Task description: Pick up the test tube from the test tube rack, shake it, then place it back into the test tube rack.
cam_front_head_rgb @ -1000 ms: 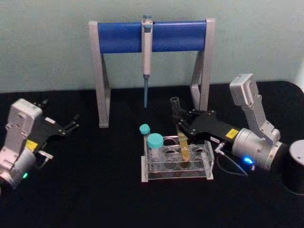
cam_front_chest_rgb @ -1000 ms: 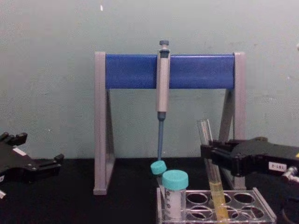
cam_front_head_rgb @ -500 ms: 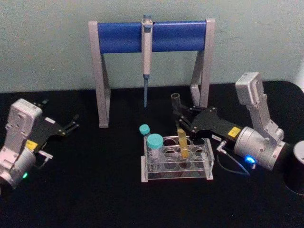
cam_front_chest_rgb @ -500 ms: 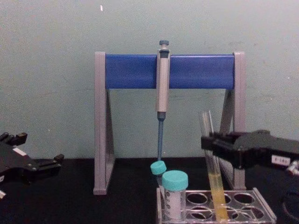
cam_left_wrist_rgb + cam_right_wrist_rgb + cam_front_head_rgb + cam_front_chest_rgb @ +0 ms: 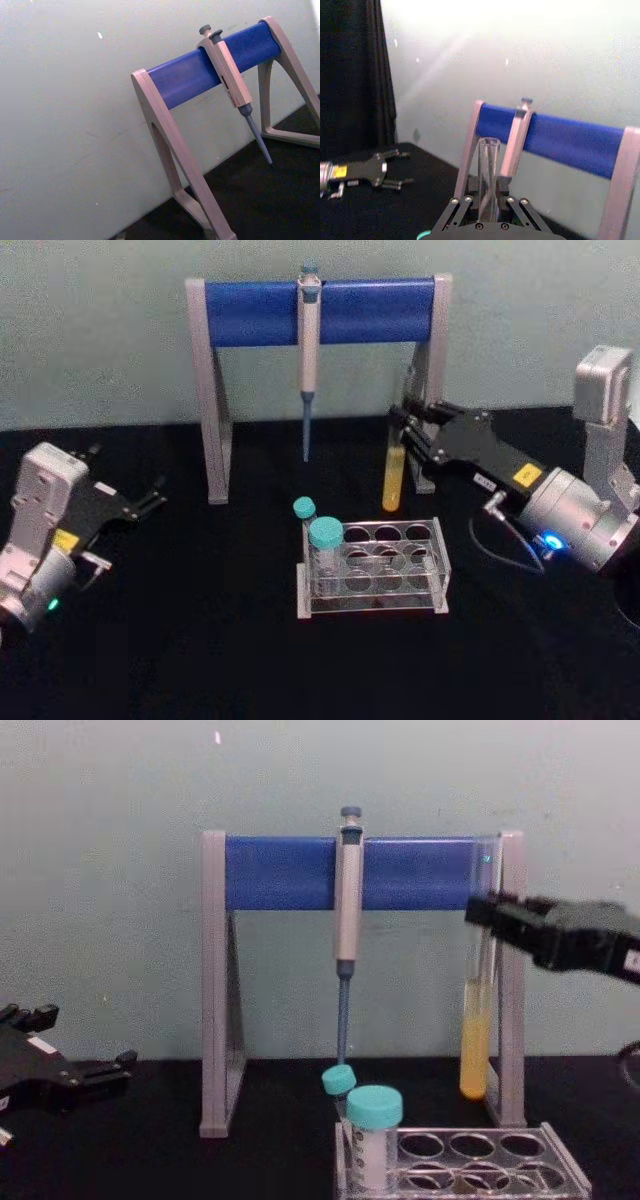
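Observation:
The test tube [image 5: 394, 480], a long clear glass tube with yellow liquid in its lower part, hangs upright in the air above and behind the test tube rack [image 5: 437, 558]. My right gripper [image 5: 404, 432] is shut on its upper part. In the chest view the test tube [image 5: 476, 1030] hangs well clear of the rack [image 5: 565, 1172], in front of the stand's right leg, with the right gripper [image 5: 483, 916] high on it. The right wrist view shows the tube's open mouth [image 5: 488, 150] rising between the fingers [image 5: 457, 212]. My left gripper [image 5: 150, 502] rests open at the far left.
Two teal-capped vials [image 5: 325, 537] [image 5: 304, 509] stand at the rack's left end. Behind the rack is the grey-and-blue pipette stand [image 5: 250, 312] with a pipette [image 5: 308, 355] hanging from its bar. The table is black, and a pale wall closes the back.
My right gripper has lifted the test tube out of the rack, up and back toward the stand's right leg. The left arm has not moved.

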Tool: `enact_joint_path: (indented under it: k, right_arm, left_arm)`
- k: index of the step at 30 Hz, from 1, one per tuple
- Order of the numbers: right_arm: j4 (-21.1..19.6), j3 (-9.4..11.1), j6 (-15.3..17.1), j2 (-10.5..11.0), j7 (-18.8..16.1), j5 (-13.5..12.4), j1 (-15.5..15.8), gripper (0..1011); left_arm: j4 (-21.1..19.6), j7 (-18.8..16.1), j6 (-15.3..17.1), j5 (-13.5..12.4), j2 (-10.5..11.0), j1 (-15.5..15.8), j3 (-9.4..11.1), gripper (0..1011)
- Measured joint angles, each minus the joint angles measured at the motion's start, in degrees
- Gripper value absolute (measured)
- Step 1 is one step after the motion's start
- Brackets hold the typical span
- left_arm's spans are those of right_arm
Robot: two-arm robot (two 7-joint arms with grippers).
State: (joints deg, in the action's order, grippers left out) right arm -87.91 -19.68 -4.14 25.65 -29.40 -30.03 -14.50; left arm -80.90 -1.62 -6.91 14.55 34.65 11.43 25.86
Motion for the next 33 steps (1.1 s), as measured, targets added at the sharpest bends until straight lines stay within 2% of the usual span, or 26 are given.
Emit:
enact_joint_path:
  k: [11,28,33]
  right_arm:
    - [0.98,1.12,-3.32,-1.22,1.21,0.42,-0.33,220]
    - [1.40,1.59,-4.07,-1.98,1.35,1.47,-0.29,220]
    - [1.81,1.41,-4.20,-1.98,-0.37,0.79,-0.80,220]
  left_arm:
    - [0.00,0.00,0.00,0.00,0.00,0.00,0.00,1001]
    - [0.00,0.00,0.00,0.00,0.00,0.00,0.00,1001]
    - [0.00,0.00,0.00,0.00,0.00,0.00,0.00,1001]
